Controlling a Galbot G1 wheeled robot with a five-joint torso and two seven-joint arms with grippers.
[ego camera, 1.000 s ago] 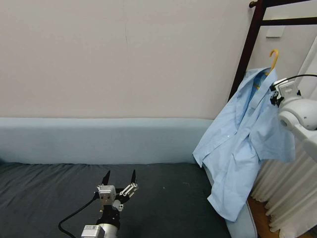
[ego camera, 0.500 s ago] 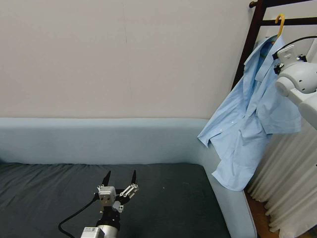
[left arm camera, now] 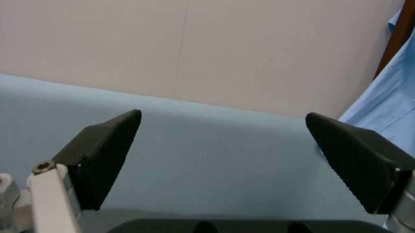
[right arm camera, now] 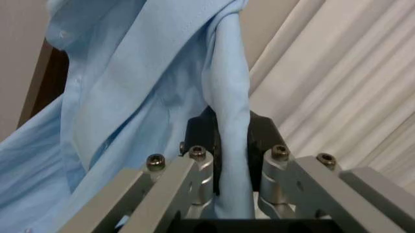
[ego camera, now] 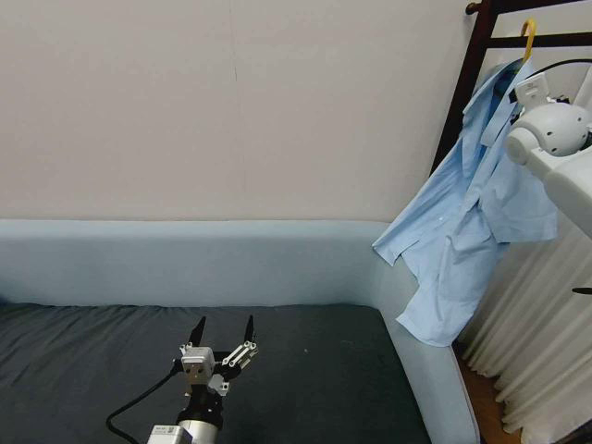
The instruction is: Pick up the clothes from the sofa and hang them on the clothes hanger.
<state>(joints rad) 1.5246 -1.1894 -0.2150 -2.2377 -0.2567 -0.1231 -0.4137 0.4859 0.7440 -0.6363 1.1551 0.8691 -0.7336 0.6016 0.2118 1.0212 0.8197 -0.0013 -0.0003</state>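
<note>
Beige wall (ego camera: pixel 231 111); limp, creased pale-blue shirt (ego camera: pixel 462 231)

Light-blue shirt (ego camera: pixel 462 245) on yellow hanger (ego camera: pixel 528 30), hanging crumpled; hook at crossbar of dark wooden rack (ego camera: pixel 468 65).

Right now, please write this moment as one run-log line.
right gripper: jaws shut on shirt, high beside rack | hanger hook: at crossbar level | left gripper: jaws open, above sofa seat
</note>
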